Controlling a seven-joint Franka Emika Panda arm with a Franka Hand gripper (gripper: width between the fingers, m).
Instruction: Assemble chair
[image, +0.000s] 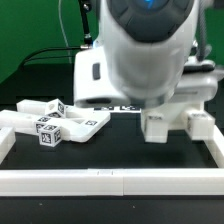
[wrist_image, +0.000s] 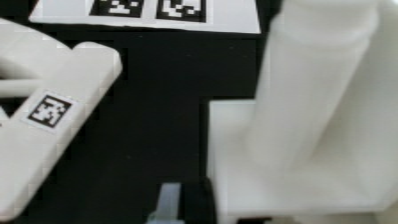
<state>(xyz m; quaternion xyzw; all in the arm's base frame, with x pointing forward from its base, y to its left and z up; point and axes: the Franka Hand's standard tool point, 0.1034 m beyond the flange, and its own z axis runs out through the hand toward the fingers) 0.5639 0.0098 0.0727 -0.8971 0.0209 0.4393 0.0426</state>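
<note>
Now gripper (wrist_image: 169, 205) closed on boxy chair piece (wrist_image: 306, 130), long axis pointing away toward marker board (wrist_image: 151, 10); tagged chair part (wrist_image: 54, 110) on the opposite side.

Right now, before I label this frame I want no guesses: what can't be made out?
Gripper: exterior view, behind the arm; wrist view, only a blurred sliver at the edge.
White chair part: exterior view, top behind the arm.
Marker board: cut by the wrist view's edge.
Loose tagged pieces: exterior view, tags too small to read.
</note>
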